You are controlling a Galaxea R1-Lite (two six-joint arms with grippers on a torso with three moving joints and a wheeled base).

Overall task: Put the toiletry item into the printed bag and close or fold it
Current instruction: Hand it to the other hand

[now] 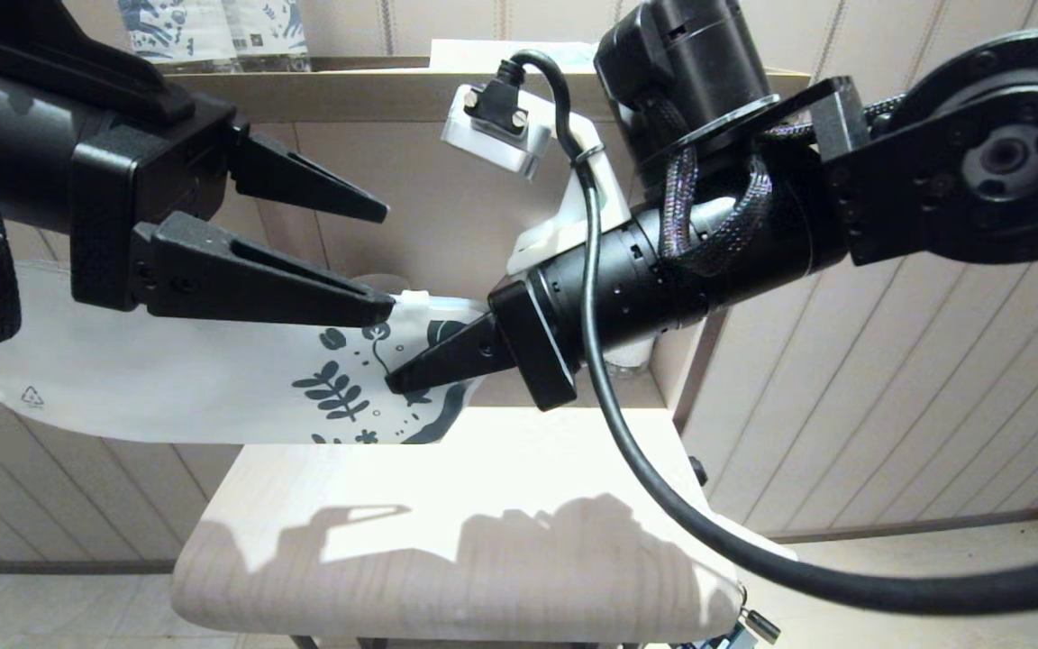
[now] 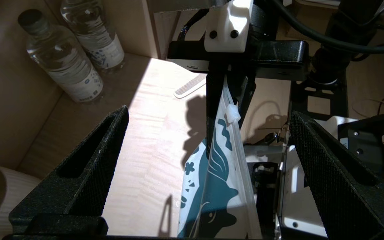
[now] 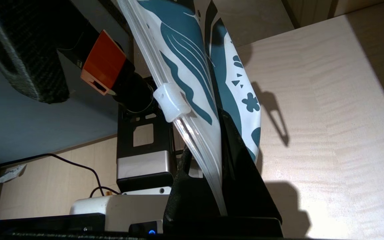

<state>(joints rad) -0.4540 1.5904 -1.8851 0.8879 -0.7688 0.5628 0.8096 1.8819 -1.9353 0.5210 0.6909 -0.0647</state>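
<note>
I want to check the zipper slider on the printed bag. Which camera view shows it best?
The right wrist view: the white slider sits large and unobstructed on the printed bag edge. The left wrist view shows it smaller, beside the right gripper. The head view shows only a small white bit.

Matte black arms end in tapered, textured black wedge fingers on the left claw [image 1: 379,261] and right claw [image 1: 397,380], with braided cable sleeves, a thick black cable and a white screwed camera bracket [image 1: 494,126].

Left gripper [image 1: 379,261] jaws wide apart, right gripper [image 1: 393,383] jaws clamped.
</note>
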